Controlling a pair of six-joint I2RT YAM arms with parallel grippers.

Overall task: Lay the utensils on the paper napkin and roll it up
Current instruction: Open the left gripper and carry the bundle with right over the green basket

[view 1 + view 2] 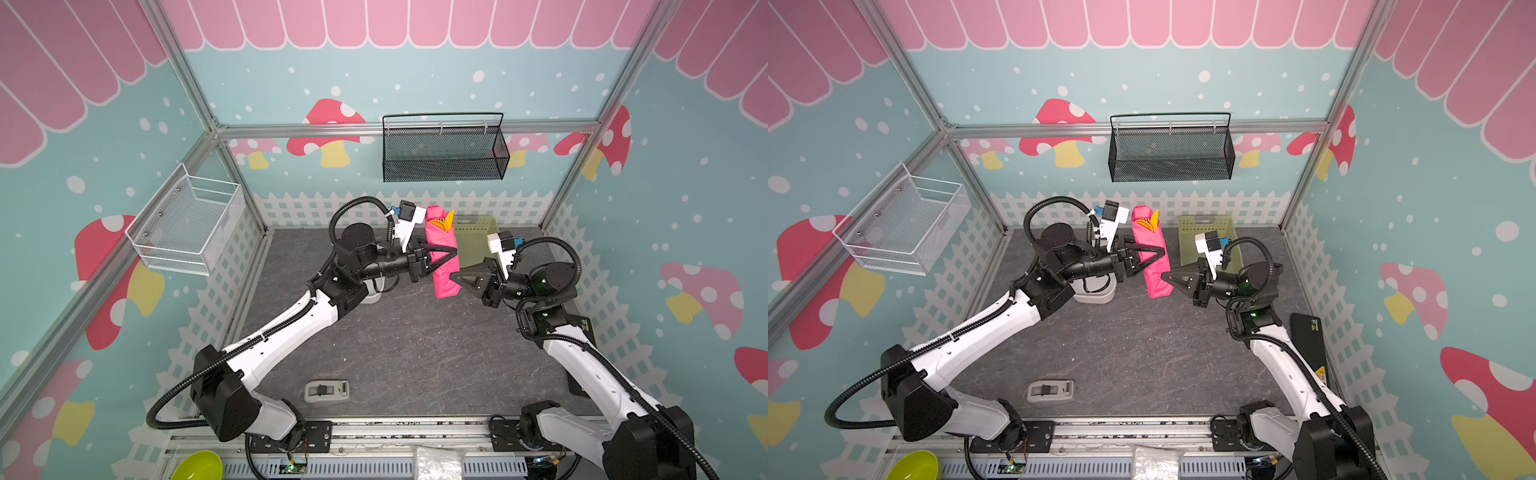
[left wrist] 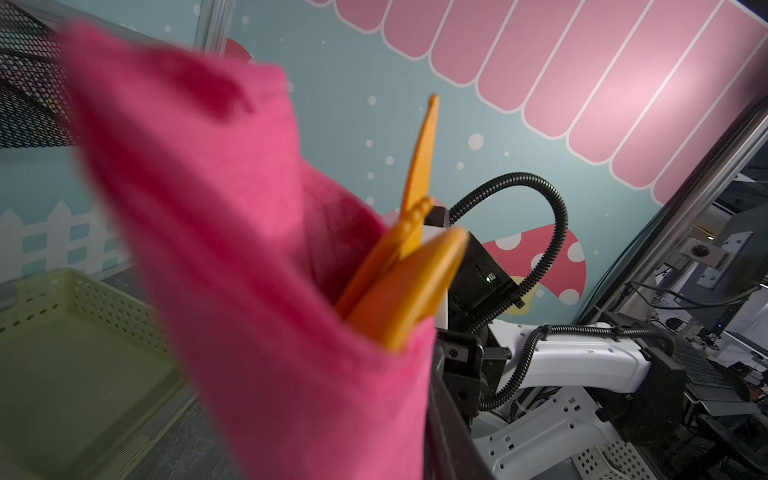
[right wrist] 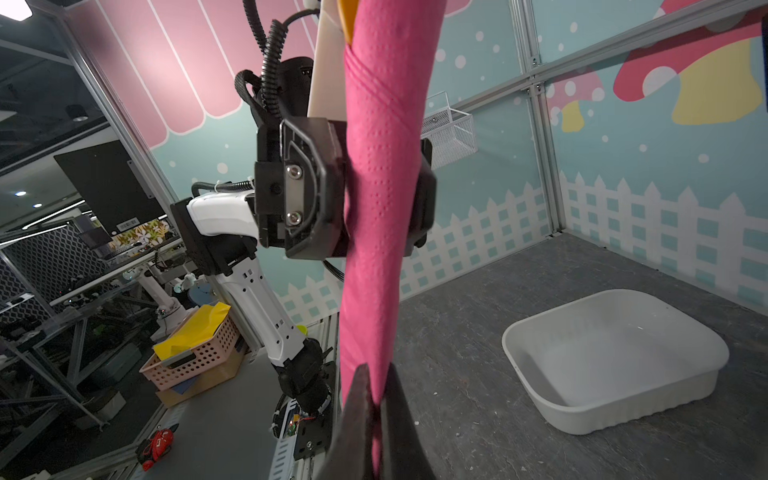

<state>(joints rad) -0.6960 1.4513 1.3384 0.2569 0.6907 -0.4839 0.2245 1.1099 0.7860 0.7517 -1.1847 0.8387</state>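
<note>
In both top views the paper napkin [image 1: 441, 235] [image 1: 1146, 235] is a rolled magenta tube, held on end clear of the grey tabletop [image 1: 395, 353] [image 1: 1121, 353]. It is just to the left of the pale green basket [image 1: 478, 232] [image 1: 1206, 237] that stands at the back. The orange utensils [image 1: 442, 222] [image 1: 1149, 222] poke out of its upper end. The left gripper [image 1: 451, 254] [image 1: 1160, 254] reaches across the tube's middle with one jaw on each side of it. Whether the jaws squeeze it or only bracket it cannot be told here. The right gripper [image 1: 453, 277] [image 1: 1163, 276] comes in from the basket's side and meets the tube's lower part, its jaws pressed together.

In the left wrist view the napkin [image 2: 249, 291] fills the foreground, blurred, its end open like a pocket. Out of it stick the bowl of a spoon [image 2: 415, 286], the tines of a fork [image 2: 417, 210] and a thin pointed orange piece [image 2: 424, 145] seen edge-on. The basket [image 2: 62, 332] lies on the table beyond the roll.

In the right wrist view the right gripper [image 3: 376, 411] has its jaws clamped on the napkin's [image 3: 382, 104] bottom end, pinching the paper flat. Higher up, the left gripper [image 3: 382, 187] has its two jaws against opposite sides of the tube. Their edges are blurred, so a firm grip cannot be confirmed. A white tub [image 3: 615, 361] rests on the tabletop.
</note>
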